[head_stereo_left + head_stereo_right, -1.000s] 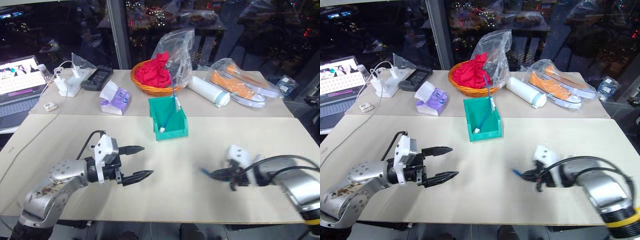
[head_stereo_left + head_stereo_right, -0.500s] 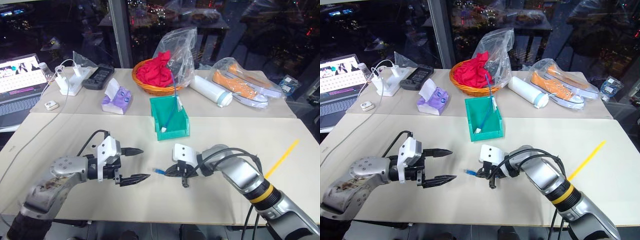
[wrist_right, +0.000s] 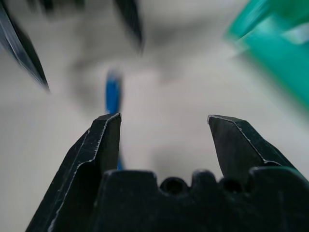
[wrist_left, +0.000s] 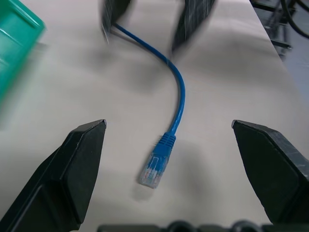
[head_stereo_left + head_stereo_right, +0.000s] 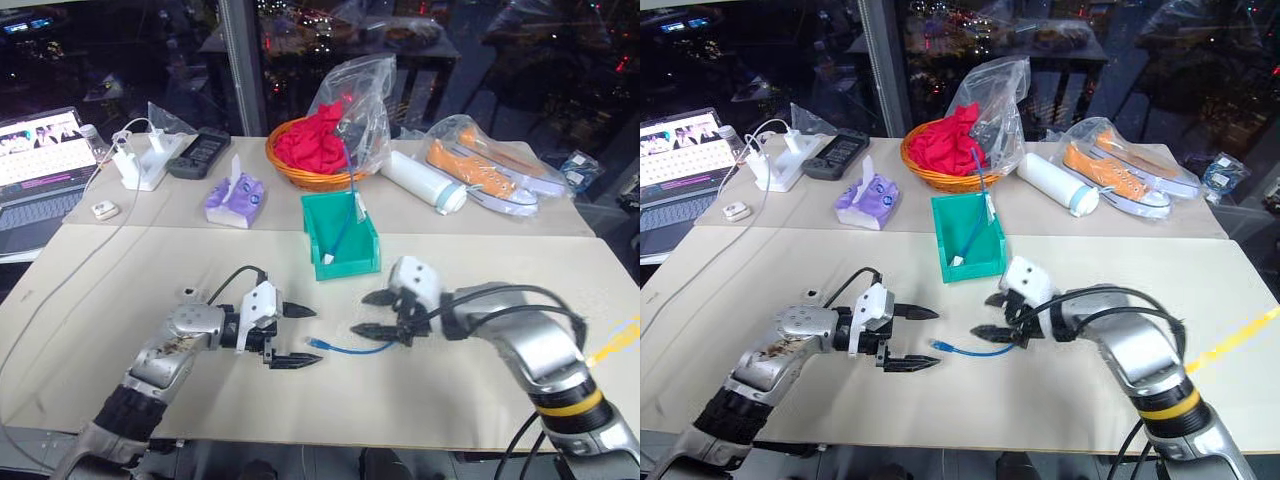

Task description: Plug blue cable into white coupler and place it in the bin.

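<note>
Your left gripper (image 5: 300, 336) has its jaws spread wide, flanking the clear plug end of a blue cable (image 5: 352, 349) without touching it. Your right gripper (image 5: 372, 314) has its jaws parted too, standing over the cable's other end; you hold nothing with either.

Count two blue cables: that one lies loose on the counter (image 5: 120, 290) between the grippers, while a second blue cable (image 5: 343, 226) stands in the single teal bin (image 5: 366, 262) just behind them, a small white piece at its lower end.

The left wrist view gives you the plug (image 4: 155, 169) and the cord's single bend clearly; the head views show it as a thin line.

Half a second ago your right jaws were clenched on the cable; now they have let go and lifted, and the left gripper has come in around the plug.
</note>
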Tool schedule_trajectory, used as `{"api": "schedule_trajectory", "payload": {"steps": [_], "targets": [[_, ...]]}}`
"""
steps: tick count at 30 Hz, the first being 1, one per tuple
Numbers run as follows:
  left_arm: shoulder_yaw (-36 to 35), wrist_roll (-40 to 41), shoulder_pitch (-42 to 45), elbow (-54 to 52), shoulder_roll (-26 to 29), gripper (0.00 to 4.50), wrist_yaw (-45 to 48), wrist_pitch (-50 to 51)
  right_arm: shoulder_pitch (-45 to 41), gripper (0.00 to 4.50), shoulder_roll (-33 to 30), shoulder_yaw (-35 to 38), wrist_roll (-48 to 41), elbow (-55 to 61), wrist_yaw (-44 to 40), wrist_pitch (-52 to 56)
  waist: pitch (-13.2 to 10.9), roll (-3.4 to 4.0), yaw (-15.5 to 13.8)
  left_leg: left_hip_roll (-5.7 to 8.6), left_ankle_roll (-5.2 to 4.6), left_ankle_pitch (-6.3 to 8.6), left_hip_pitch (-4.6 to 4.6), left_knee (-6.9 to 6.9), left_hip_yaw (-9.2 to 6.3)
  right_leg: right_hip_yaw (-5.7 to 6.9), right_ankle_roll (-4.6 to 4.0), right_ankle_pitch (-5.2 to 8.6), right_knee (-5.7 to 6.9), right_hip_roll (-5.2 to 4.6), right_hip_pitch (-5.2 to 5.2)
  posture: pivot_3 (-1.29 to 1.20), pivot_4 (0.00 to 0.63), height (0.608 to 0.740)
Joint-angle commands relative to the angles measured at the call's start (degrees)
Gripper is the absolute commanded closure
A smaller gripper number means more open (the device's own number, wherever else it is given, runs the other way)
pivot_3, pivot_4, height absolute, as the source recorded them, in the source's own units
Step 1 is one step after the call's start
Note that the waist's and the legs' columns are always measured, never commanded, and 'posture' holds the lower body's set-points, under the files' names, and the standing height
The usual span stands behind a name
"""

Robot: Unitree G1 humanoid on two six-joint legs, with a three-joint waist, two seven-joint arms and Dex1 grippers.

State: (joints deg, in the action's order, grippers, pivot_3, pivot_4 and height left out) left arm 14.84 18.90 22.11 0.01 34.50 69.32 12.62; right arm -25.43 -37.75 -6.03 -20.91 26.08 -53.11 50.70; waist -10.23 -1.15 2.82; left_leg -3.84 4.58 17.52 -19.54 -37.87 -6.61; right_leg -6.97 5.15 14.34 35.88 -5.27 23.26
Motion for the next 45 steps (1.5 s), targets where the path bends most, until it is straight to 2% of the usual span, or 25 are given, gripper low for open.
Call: {"api": "schedule_trajectory", "payload": {"steps": [1,8,12,13,14,17,20,22,28,32,35,38,41,43,45], "targets": [[0.3,-1.5,1.4,4.2,0.0,0.0,3.3,-3.3,1.9,1.09,0.0,7.9,-6.0,6.9,2.9,4.2,0.0,0.01,-0.1,0.0,0.0,0.0,-0.05,0.0,0.0,0.01,0.0,0.0,-0.03,-0.01,0.0,0.0,0.15,0.722],[1.8,-5.1,3.9,10.6,-1.3,0.0,6.1,-8.2,5.7,1.09,1.1,16.2,-12.7,12.6,9.2,8.9,0.0,0.0,-0.4,0.0,0.01,-0.02,-0.09,-0.01,0.0,0.02,0.01,0.0,-0.01,-0.01,0.0,0.0,0.15,0.722],[1.7,-4.8,4.4,10.8,-2.6,1.0,6.8,-8.3,8.4,1.06,0.4,18.5,-15.0,14.3,11.8,10.3,0.0,0.01,-0.4,0.0,0.01,-0.02,-0.09,-0.01,0.0,0.03,0.01,0.0,-0.01,-0.01,0.0,0.0,0.15,0.722],[1.7,-5.1,4.6,11.1,-2.9,1.1,6.9,-8.4,8.9,1.06,0.2,18.8,-15.4,14.5,12.4,10.4,0.0,0.0,-0.4,0.0,0.0,-0.02,-0.09,-0.01,0.0,0.02,0.01,0.0,-0.01,-0.01,0.0,0.0,0.15,0.722],[1.7,-5.4,4.7,11.6,-3.2,1.69,7.0,-8.7,9.3,1.06,0.1,19.1,-15.9,14.7,12.9,10.5,0.0,0.01,-0.4,0.0,0.0,-0.02,-0.1,-0.01,0.0,0.02,0.01,0.0,-0.01,-0.01,0.0,0.0,0.15,0.722],[1.9,-5.9,4.8,12.5,-3.7,2.56,7.6,-9.2,9.6,1.06,-0.3,19.4,-16.9,15.0,14.1,10.5,0.0,0.01,-0.2,0.0,0.0,-0.02,-0.08,-0.01,0.0,0.02,0.0,0.0,0.0,-0.01,0.0,0.0,0.15,0.722],[2.0,-5.9,4.6,12.5,-3.8,3.81,7.9,-8.8,9.7,1.06,-0.9,19.6,-18.0,15.2,15.1,10.5,0.0,0.01,-0.2,0.0,-0.01,-0.02,-0.07,-0.01,0.0,0.01,0.01,0.0,0.01,0.0,0.0,0.0,0.15,0.722],[2.0,-5.9,4.4,12.2,-3.7,4.41,8.0,-8.4,9.7,1.06,-1.3,19.8,-18.6,15.2,15.5,10.4,0.0,0.01,-0.3,0.0,-0.01,-0.02,-0.08,-0.01,0.0,0.01,0.01,0.0,0.01,-0.01,0.0,0.0,0.15,0.722],[1.1,-6.1,4.1,11.9,-3.7,4.43,6.6,-8.2,9.9,1.06,-2.6,19.8,-20.0,15.1,16.7,10.5,0.0,0.01,-0.3,0.0,-0.01,-0.02,-0.09,-0.01,0.0,0.01,0.01,0.0,0.0,-0.01,0.0,0.0,0.15,0.722],[-1.4,-5.5,5.1,9.9,-4.8,4.43,2.5,-9.4,12.2,1.06,-0.9,25.2,-26.1,17.5,20.1,14.0,0.0,0.0,-0.4,0.0,-0.02,-0.02,-0.1,-0.01,0.0,0.02,0.01,0.0,-0.02,-0.01,0.0,0.0,0.15,0.722],[-4.5,-2.0,6.2,2.5,-7.4,4.43,-2.5,-6.5,20.1,1.06,2.5,33.5,-39.6,20.7,23.9,16.0,0.0,0.0,-0.8,0.0,-0.02,-0.02,-0.16,-0.01,-0.04,0.05,0.01,0.0,-0.04,-0.01,0.0,0.0,0.15,0.722],[-5.6,-1.4,6.4,-1.7,-9.7,4.43,-6.2,-5.1,27.3,1.06,3.2,33.4,-47.5,24.0,27.8,16.2,0.0,0.02,-1.7,0.0,-0.11,0.03,-0.28,-0.02,-0.15,0.16,0.01,0.0,-0.08,-0.02,-0.01,0.0,0.15,0.722],[-5.8,-0.5,5.3,-5.6,-12.3,4.43,-10.1,-3.0,31.1,1.06,7.3,28.5,-54.9,23.6,38.7,14.3,0.0,0.06,-1.4,0.03,-0.11,0.03,-0.2,-0.05,-0.15,0.13,0.02,0.0,-0.1,-0.02,-0.05,0.0,0.15,0.722],[-5.4,-0.3,4.0,-7.9,-13.6,4.43,-11.8,-2.5,29.7,1.06,12.5,24.6,-56.0,21.2,49.4,12.5,0.0,0.04,-0.7,0.03,-0.15,-0.01,-0.18,-0.05,-0.14,0.08,0.01,0.01,-0.01,0.0,-0.09,0.0,0.15,0.722],[-4.9,-0.9,2.9,-9.0,-14.5,4.43,-13.5,-2.2,28.9,1.06,18.7,21.7,-61.3,19.8,59.5,7.2,0.0,0.09,-0.2,0.03,-0.14,-0.07,-0.21,-0.04,-0.14,0.05,0.0,0.0,0.06,0.01,-0.11,0.0,0.15,0.722]]}}
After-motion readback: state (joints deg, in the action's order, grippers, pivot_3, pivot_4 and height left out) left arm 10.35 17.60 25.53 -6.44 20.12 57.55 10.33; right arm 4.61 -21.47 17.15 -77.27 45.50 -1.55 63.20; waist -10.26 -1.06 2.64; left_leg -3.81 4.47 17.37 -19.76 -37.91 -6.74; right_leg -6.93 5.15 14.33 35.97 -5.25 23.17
